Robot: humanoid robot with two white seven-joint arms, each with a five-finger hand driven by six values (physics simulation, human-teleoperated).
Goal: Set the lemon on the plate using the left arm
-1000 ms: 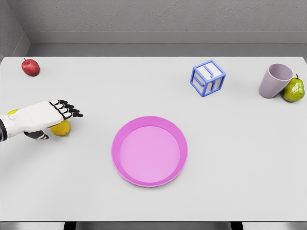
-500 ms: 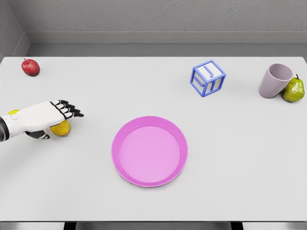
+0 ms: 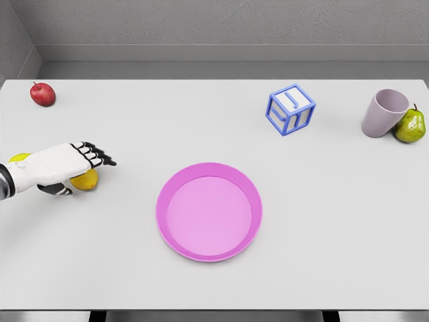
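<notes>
We see the lemon (image 3: 86, 180) mostly hidden under the left hand (image 3: 62, 164); contact can't be judged. Left forearm is cut off at the frame edge. Another yellow thing (image 3: 18, 157) peeks out behind the wrist, unidentifiable.

Wide, flat, pale grey rectangular tabletop (image 3: 335, 255) under soft, even light, filling most of the view. Behind it, a rough grey concrete wall (image 3: 221, 20) above a darker grey floor strip (image 3: 221, 69).
</notes>
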